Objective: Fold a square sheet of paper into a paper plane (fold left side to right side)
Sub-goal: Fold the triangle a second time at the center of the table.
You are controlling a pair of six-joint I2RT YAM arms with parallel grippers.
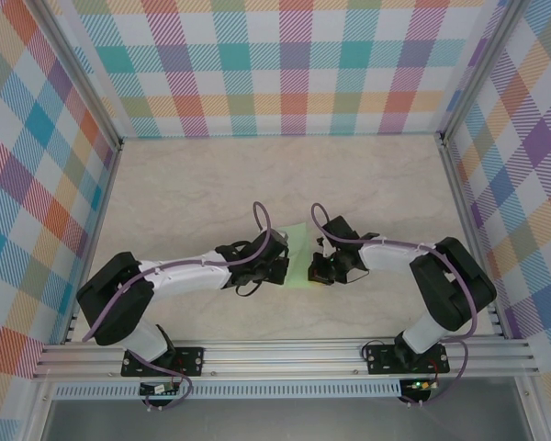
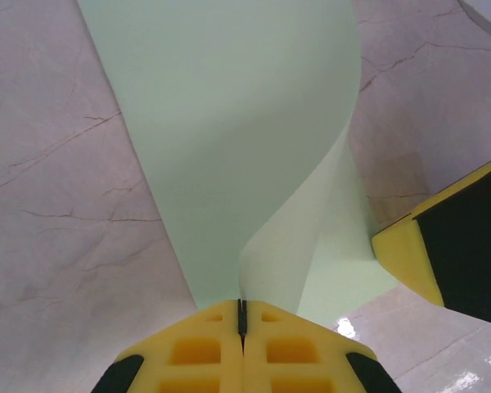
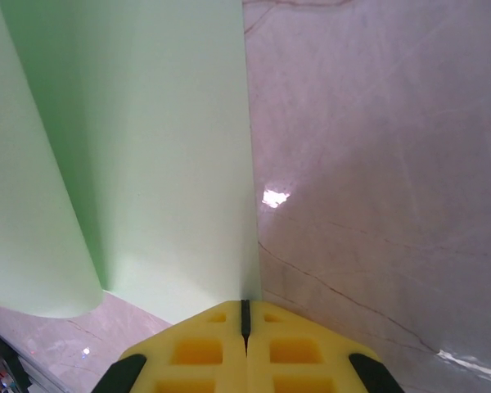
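Left pincer (image 2: 242, 318) and right pincer (image 3: 245, 315) both closed, each nipping an edge of the square sheet of paper (image 2: 229, 123), curled above desk (image 2: 57, 205) centre. Judged feather-light, floppy, crease-prone; grip edges only.

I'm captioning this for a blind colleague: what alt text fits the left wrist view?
The left gripper, yellow-tipped and shut, pinches the near edge of a pale green sheet, with one side of the paper lifted in a curl. The rest of the sheet stretches away across a marbled table.
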